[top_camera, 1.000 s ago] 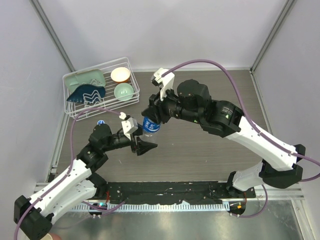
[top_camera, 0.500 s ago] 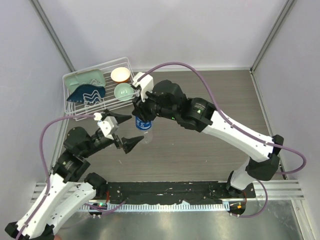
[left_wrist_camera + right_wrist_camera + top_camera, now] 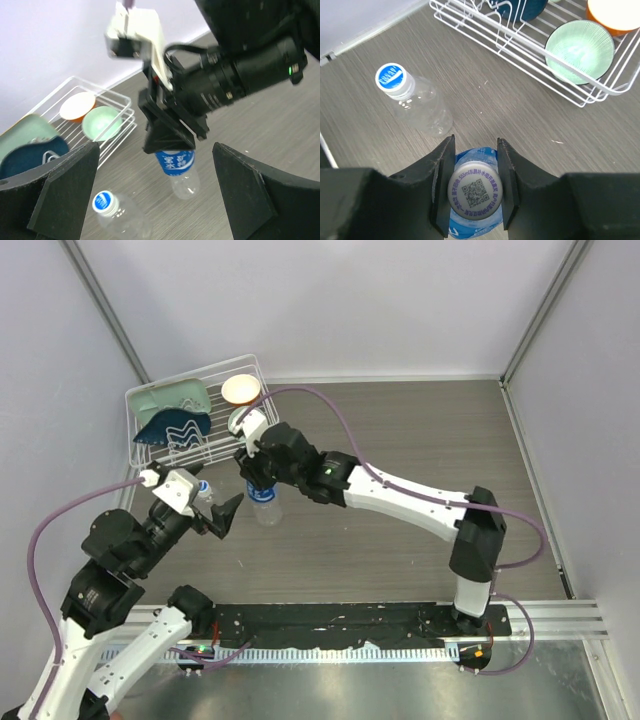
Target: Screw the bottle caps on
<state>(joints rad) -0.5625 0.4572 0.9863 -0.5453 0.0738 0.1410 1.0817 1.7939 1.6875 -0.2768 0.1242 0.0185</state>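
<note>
You are sliding your right gripper toward nine o'clock, squeezing the cap of the upright bottle below.

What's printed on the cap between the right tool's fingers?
A dark QR code ringed by small text, on the white cap; clearest in the right wrist view.

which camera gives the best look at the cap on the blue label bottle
The right wrist view: the round white screw cap with its printed QR code faces the lens, between the fingers of the right gripper. The left wrist view shows the blue-labelled clear plastic bottle below that gripper, cap hidden. The top view hides it.
</note>
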